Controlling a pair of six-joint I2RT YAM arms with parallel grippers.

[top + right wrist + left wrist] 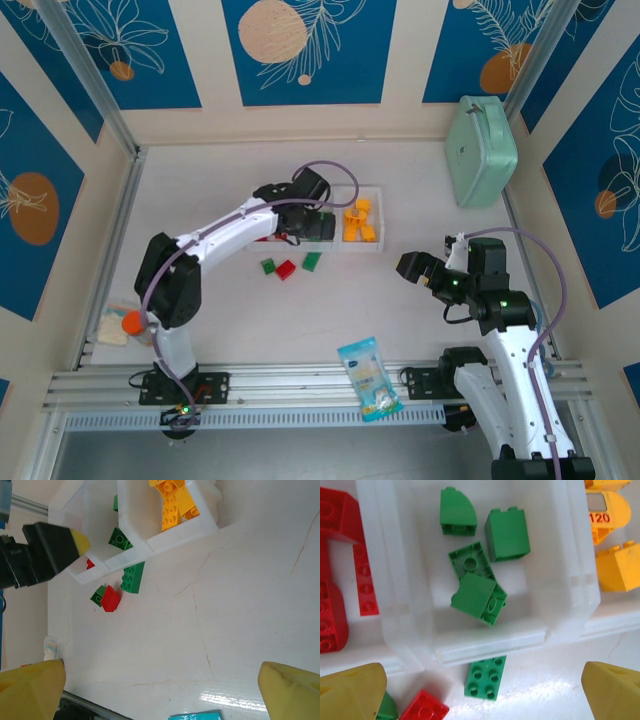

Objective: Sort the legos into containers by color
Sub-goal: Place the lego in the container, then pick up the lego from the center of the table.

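The containers, three joined white bins [381, 216], sit mid-table. My left gripper [312, 226] hangs open over the middle bin [485, 647] with nothing between its fingers. Several green legos [479, 599] lie in that bin. Red legos [335, 570] are in the left bin and yellow ones [615, 560] in the right. On the table in front lie a flat green lego [485, 677], a red lego [424, 710] and another green one [268, 266]. My right gripper [418, 270] is open and empty over bare table [161, 692], to the right of the bins [150, 545].
A mint-green case [480, 150] stands at the back right. A blue-and-white snack packet [370, 378] lies near the front edge between the arm bases. An orange-capped item [132, 322] sits at the left edge. An aluminium rail [300, 382] runs along the front.
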